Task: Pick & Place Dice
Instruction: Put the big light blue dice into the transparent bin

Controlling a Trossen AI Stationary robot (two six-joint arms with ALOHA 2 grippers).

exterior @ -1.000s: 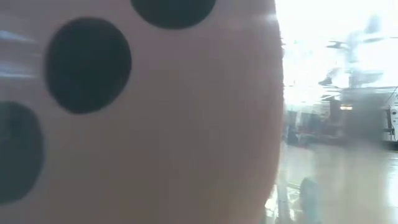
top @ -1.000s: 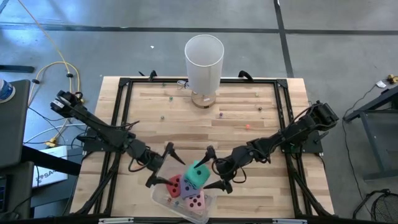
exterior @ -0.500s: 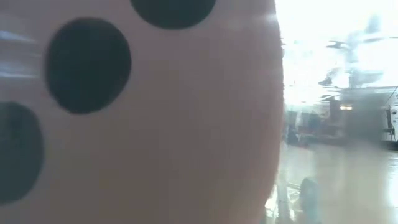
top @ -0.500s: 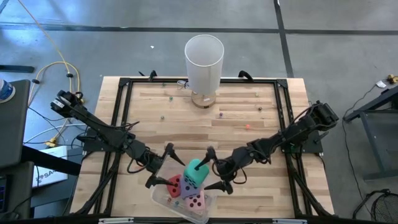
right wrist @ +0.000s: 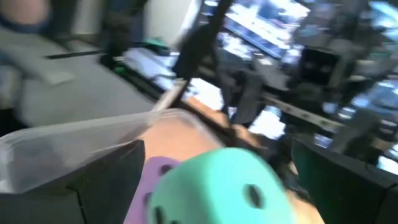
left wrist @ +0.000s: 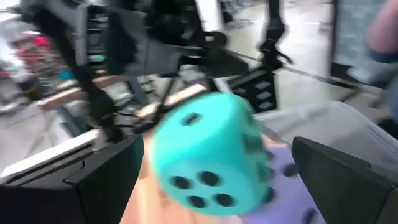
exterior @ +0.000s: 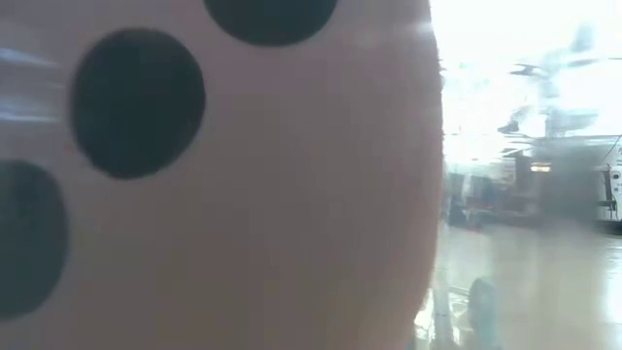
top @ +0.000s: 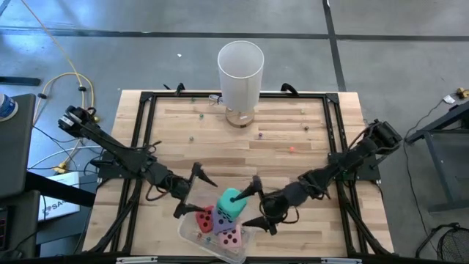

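The table [top: 293, 132] has a pale wood-plank top bordered by a black metal frame [top: 333, 132], and it stands on a grey concrete floor [top: 396, 51] crossed by dark seam lines. Off the table's left edge, yellow and white cables [top: 62, 81] trail over the floor toward a dark cabinet [top: 15, 147] with a white box [top: 62, 205] at its foot. Off the right edge, a dark stand [top: 443, 132] sits on the floor, with a wire fan guard [top: 447, 246] near the lower corner. In the low view, the room beyond is brightly lit from above [exterior: 505, 49], with a glossy floor [exterior: 544, 282] reflecting that light and blurred dark furniture [exterior: 535, 180] at the far side.
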